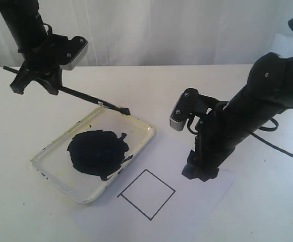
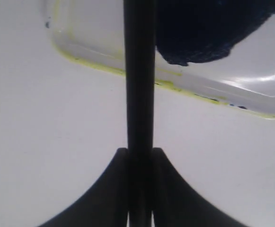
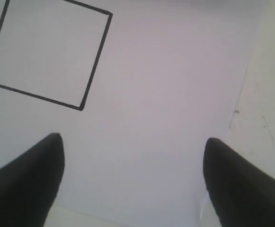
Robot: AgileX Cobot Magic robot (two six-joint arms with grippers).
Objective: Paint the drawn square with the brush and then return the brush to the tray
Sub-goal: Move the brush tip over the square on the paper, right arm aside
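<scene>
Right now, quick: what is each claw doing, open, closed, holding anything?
Left claw: closed on the brush.
Right claw: open, holding nothing.

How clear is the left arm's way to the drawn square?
Probably yes: the drawn square lies uncovered beside the tray, and the right claw stands off to its side, not over it.

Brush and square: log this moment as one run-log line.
left gripper: shut on brush | brush tip: near tray rim, off paint puddle | drawn square: unpainted | right gripper: open, over paper beside square
</scene>
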